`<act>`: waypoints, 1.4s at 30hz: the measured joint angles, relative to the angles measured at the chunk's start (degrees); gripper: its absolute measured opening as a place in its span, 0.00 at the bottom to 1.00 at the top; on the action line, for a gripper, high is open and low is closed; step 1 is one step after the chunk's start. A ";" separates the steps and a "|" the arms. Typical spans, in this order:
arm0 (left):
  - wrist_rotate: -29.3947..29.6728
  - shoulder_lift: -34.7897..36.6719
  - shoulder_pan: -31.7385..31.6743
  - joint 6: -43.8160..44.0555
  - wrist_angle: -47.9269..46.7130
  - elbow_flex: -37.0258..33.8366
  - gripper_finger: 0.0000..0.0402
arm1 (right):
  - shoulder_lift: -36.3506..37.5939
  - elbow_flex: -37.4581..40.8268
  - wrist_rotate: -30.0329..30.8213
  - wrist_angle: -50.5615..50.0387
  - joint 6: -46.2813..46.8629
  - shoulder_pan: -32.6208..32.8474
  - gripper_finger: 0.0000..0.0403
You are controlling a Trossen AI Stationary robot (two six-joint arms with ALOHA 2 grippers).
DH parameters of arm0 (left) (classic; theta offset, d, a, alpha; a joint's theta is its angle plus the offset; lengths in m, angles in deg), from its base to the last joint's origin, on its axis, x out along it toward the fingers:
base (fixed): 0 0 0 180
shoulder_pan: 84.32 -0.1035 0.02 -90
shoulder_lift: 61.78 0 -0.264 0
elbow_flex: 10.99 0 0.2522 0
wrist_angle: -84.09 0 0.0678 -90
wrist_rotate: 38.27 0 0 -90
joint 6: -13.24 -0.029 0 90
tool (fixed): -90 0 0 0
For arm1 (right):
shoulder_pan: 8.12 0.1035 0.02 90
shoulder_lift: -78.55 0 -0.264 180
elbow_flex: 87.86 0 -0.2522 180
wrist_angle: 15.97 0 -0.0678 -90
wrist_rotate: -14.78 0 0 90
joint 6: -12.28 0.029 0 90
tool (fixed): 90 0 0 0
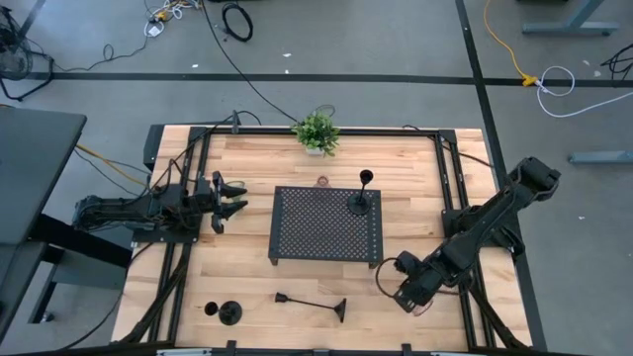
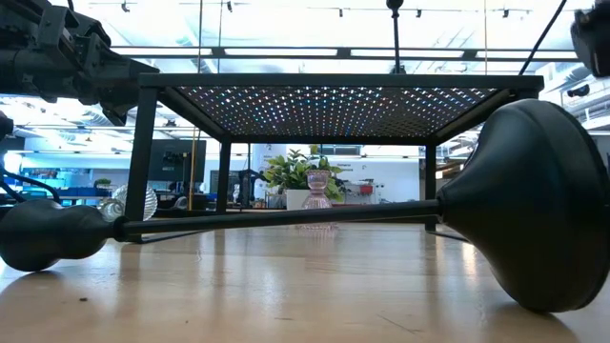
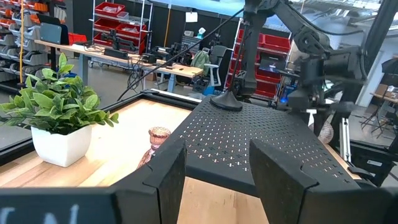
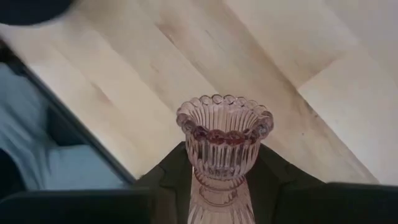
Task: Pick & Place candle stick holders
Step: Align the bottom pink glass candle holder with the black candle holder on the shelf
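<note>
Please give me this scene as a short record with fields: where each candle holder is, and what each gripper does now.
tray: black perforated tray, mid-table
holder on tray: slim black holder, upright
holder lying: long black holder, on its side on the wood near the front edge
holder front left: short black holder, upright
pink glass holder, held in the right gripper
second pink glass, on the wood beside the plant
right gripper, shut on the pink glass holder
left gripper, open, left of the tray
</note>
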 joint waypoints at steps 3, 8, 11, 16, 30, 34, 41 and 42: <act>0.00 0.00 0.00 0.01 0.01 0.00 0.45 | 3.17 0.00 3.68 -0.06 -0.91 -0.02 0.27; -0.02 0.02 0.02 0.02 0.00 0.00 0.45 | 8.26 -0.02 12.44 1.39 -2.45 -0.04 0.27; -0.01 0.01 0.00 0.00 0.00 0.00 0.45 | 10.79 -0.02 16.49 2.84 -4.92 -0.04 0.27; 0.00 0.02 0.02 -0.02 0.00 0.00 0.45 | 13.68 -0.02 20.24 5.02 -8.86 -0.09 0.27; -0.01 0.01 0.00 0.01 -0.01 0.01 0.45 | 14.98 -0.05 38.86 20.69 -29.42 -1.89 0.27; -0.01 0.00 0.00 -0.02 0.00 0.00 0.45 | 14.75 -0.11 43.52 25.15 -37.08 -2.84 0.27; 0.00 0.01 0.00 -0.16 0.00 0.01 0.45 | 14.67 -0.11 50.47 28.90 -43.43 -3.43 0.27; 0.00 0.02 0.00 -0.31 0.00 0.00 0.45 | 14.46 -0.11 51.71 29.88 -44.59 -3.42 0.27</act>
